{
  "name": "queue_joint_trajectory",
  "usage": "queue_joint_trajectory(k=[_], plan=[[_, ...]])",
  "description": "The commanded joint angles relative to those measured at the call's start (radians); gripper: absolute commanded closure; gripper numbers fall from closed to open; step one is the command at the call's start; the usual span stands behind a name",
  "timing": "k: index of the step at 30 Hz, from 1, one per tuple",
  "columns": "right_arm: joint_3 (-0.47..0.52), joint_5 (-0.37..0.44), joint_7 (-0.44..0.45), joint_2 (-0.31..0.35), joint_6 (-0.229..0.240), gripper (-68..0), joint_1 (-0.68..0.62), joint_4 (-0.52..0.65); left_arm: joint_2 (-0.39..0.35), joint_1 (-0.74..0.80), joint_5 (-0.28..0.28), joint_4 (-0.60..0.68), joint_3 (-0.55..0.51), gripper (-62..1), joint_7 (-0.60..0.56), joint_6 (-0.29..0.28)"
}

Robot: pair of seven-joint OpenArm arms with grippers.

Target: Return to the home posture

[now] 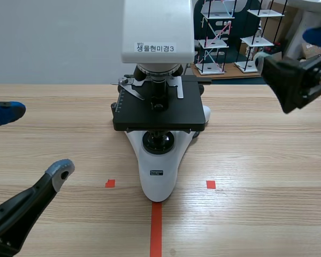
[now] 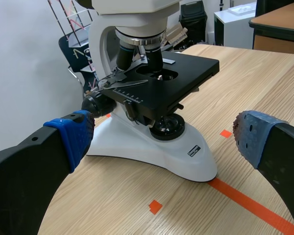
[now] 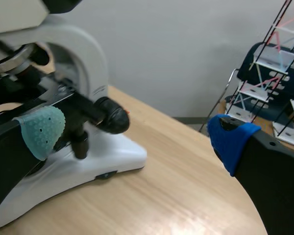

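Hanging low at the near left of the bench (image 1: pixel 267 160), the left tool (image 1: pixel 36 142) was spread wide with nothing between its pads (image 2: pixel 74 136). It was not touching the microscope (image 1: pixel 159 176), which sat ahead of it. The right tool (image 1: pixel 290 45) was raised at the far right, also wide and empty, with one grey-green pad (image 3: pixel 41 128) and one blue pad (image 3: pixel 229 142). It sat off to the side of the microscope's black focus knob (image 3: pixel 112 117), no contact. The microscope stood upright mid-bench: white body, black stage (image 1: pixel 159 110), printed label (image 1: pixel 155 48) on the head. The toe of its base met the far end of the orange-red tape line (image 1: pixel 156 227), between the two small tape squares (image 1: pixel 110 183). Wire racks (image 1: pixel 214 37) stood behind the bench.
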Motion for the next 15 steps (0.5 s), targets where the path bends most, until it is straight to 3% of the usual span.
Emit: queue_joint_trajectory(k=[1, 8, 15], plan=[[0.027, 0.011, 0.022, 0.014, 0.0, -65.5, -0.048, 0.042, 0.005, 0.005, -0.01, 0.013, -0.003, -59.6, -0.016, 0.006], [0.122, 0.01, 0.037, 0.014, 0.0, -65.5, -0.351, 0.167, 0.005, 0.005, -0.01, 0.013, -0.003, -59.6, -0.016, 0.006], [0.174, 0.006, 0.142, 0.013, 0.0, -65.5, -0.56, 0.199, 0.005, 0.005, -0.01, 0.013, -0.003, -59.6, -0.016, 0.006]])
